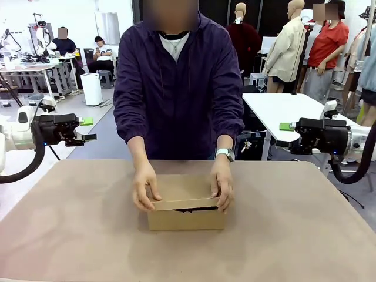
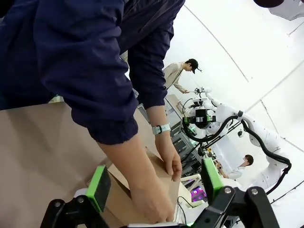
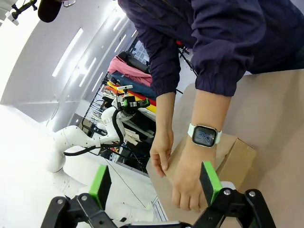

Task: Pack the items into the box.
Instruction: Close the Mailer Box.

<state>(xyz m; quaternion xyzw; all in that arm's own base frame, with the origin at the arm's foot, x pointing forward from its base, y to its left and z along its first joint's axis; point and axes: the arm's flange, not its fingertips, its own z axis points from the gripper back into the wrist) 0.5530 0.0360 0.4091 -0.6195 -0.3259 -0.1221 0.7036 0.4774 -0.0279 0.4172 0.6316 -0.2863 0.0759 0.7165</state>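
Left gripper [image 1: 88, 137] hangs wide apart and empty out at nine o'clock of the table, off its edge; in its own wrist view the green pads [image 2: 99, 187] stand spread with nothing between them; right gripper [image 1: 284, 127] mirrors it at three o'clock, jaws apart too, carrying nothing, its green pads [image 3: 209, 181] framing the scene from the side. Move inward and the action belongs to the person; both hands are on the small rectangular brown cardboard box [image 1: 185, 212] at the middle of the tan table [image 1: 305, 235], right hand [image 1: 144, 189] gripping the lid's nine o'clock end, left hand [image 1: 222, 187], the one with the white wristwatch [image 3: 205, 136], pressing the three o'clock end. The lid flap lies nearly flat, a thin dark gap just visible along its front edge. What sits inside is hidden. No loose items lie on the tabletop, so I judge the packing done; closing the lid looks like the last step, almost complete, with neither arm needed.
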